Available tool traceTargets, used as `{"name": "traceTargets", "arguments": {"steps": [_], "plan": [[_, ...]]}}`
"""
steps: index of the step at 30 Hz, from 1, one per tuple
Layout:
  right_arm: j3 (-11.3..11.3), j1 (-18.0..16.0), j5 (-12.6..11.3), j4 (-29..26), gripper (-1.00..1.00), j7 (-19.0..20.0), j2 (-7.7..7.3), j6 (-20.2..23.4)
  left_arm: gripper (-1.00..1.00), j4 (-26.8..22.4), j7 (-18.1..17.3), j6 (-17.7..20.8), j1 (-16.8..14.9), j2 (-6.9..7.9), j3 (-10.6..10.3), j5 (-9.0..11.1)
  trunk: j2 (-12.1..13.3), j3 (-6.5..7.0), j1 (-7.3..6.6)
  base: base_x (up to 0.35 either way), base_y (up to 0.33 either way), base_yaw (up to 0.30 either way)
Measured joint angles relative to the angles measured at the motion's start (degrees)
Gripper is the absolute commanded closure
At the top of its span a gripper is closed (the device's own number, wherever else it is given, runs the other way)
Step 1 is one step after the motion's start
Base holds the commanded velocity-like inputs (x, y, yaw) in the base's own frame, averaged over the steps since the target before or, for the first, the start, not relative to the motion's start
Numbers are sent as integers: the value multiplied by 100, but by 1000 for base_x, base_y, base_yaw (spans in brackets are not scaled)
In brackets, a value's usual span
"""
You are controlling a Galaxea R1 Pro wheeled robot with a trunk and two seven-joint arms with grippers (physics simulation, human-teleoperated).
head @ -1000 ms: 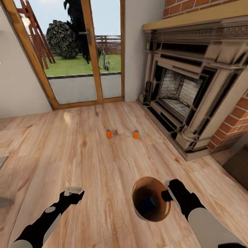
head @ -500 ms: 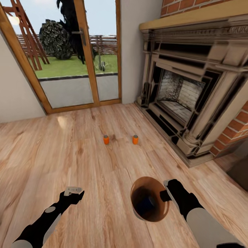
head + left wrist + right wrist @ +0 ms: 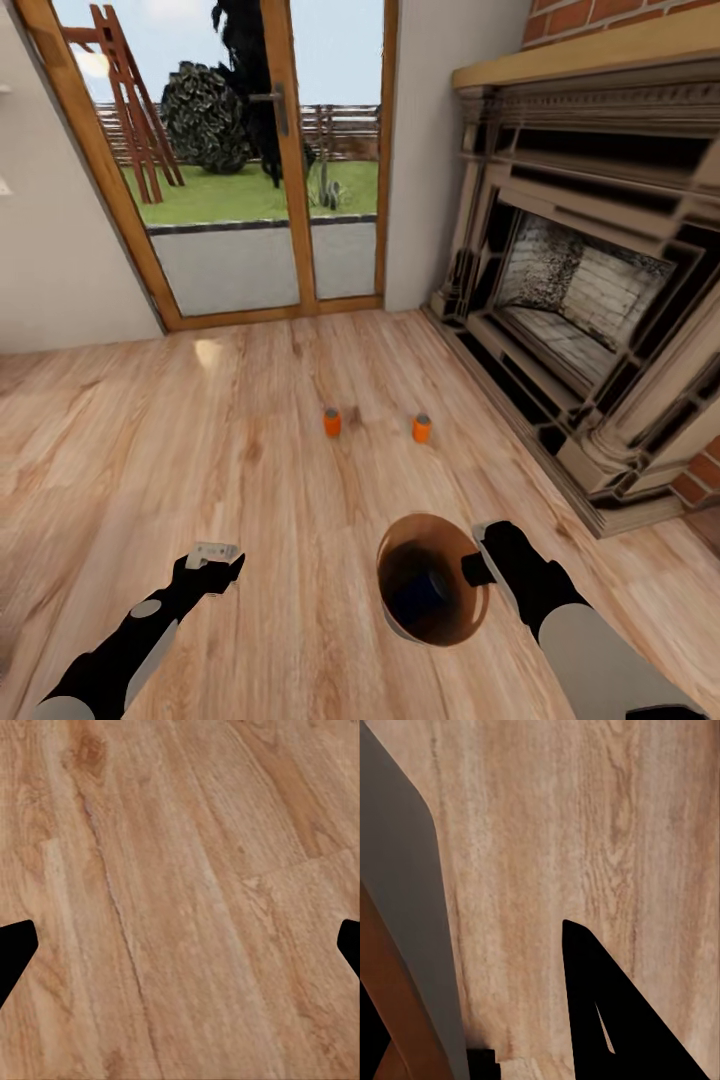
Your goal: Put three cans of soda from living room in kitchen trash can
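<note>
Collection was judged under way: the tash can was clamped at its rim by the right gripper, while the left gripper was held apart, empty. Two cans of soda stood ahead on the floor; a closer approach was called for.

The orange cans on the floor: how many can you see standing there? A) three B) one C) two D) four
C: the head view shows two, one orange can on the left and another orange can nearer the fireplace, both upright on the wooden floor.
</note>
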Motion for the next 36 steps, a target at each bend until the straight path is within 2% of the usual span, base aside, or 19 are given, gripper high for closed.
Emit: {"name": "traceTargets", "arguments": {"steps": [7,28,36], "plan": [[0,0,1,0,100,0,2,0,-100,0,0,0,0,0,0,0,0,9,0,322,0,11],[-14,-1,9,-4,100,-1,2,-5,-100,0,0,0,0,0,0,0,0,167,0,321,24,-145],[-6,1,-13,9,100,0,39,-3,-100,0,0,-8,0,0,0,5,0,205,0,98,27,-76]]}}
